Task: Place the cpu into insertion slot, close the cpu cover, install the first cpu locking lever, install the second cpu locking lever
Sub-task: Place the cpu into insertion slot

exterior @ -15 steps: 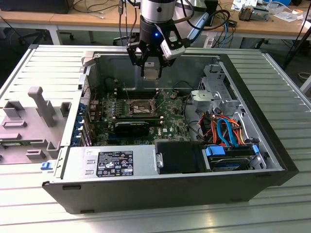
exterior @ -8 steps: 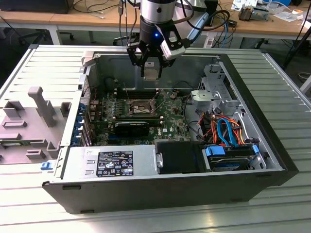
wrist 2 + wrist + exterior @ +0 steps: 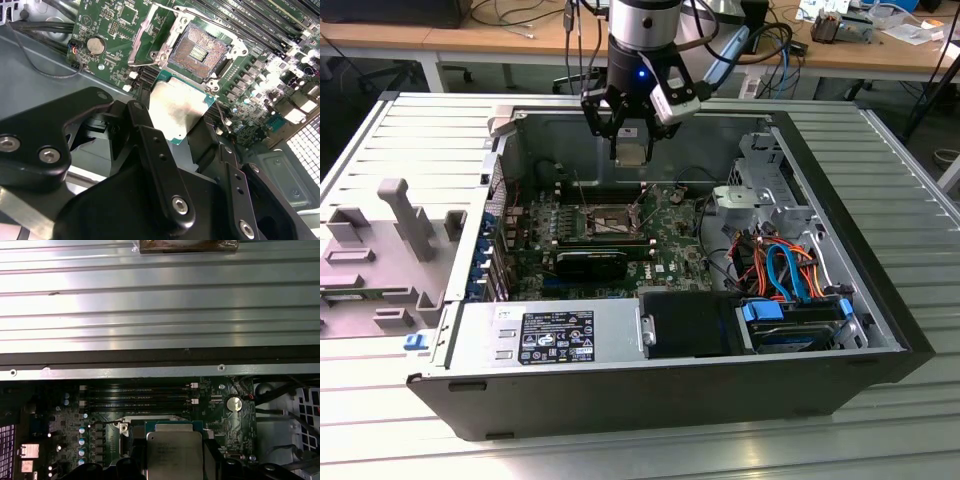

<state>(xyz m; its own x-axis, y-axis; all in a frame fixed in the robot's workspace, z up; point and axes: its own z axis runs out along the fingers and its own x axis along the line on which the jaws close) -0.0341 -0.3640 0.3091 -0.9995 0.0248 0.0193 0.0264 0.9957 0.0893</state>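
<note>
Second wrist view shows the black gripper (image 3: 178,127) clamping the flat silver-topped square cpu (image 3: 175,106), clear of the dark silver-rimmed insertion slot (image 3: 198,50).

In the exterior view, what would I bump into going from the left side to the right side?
Grey plastic holder → insertion slot → orange and blue cables

The small square silver-grey metal cpu (image 3: 176,107) has a dull, plain top and a teal-green border. The square insertion slot (image 3: 196,50) shows a coppery-gold dotted contact field inside a silver rim. The flat motherboard (image 3: 112,27) is green. The ribbed metal table surface (image 3: 160,300) carries silver parallel stripes
</note>
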